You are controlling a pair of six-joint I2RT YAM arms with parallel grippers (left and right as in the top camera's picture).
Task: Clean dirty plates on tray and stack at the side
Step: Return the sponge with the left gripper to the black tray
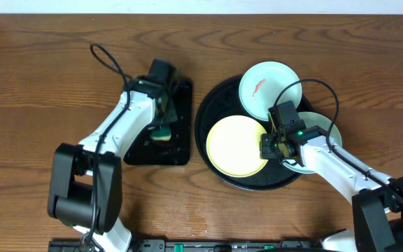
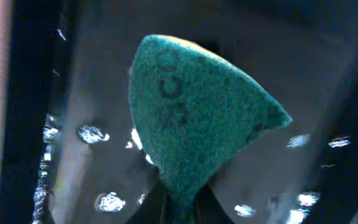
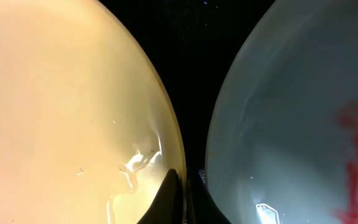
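Observation:
The round black tray [image 1: 203,122] holds a pale yellow plate [image 1: 235,145], a mint-white plate [image 1: 266,87] with a red smear at its far side, and a second mint-white plate [image 1: 327,126] partly hidden under my right arm. My right gripper [image 1: 268,145] is shut on the yellow plate's right rim. In the right wrist view its fingers [image 3: 182,199] pinch the yellow plate [image 3: 61,106], with the smeared mint plate [image 3: 291,124] beside it. My left gripper [image 2: 179,208] is shut on a green sponge [image 2: 194,118], which also shows in the overhead view [image 1: 161,133].
A smaller rectangular black tray [image 1: 177,150] lies left of the round tray, under my left gripper; its wet surface [image 2: 92,134] shows glints. Bare wooden table [image 1: 40,84] surrounds both trays.

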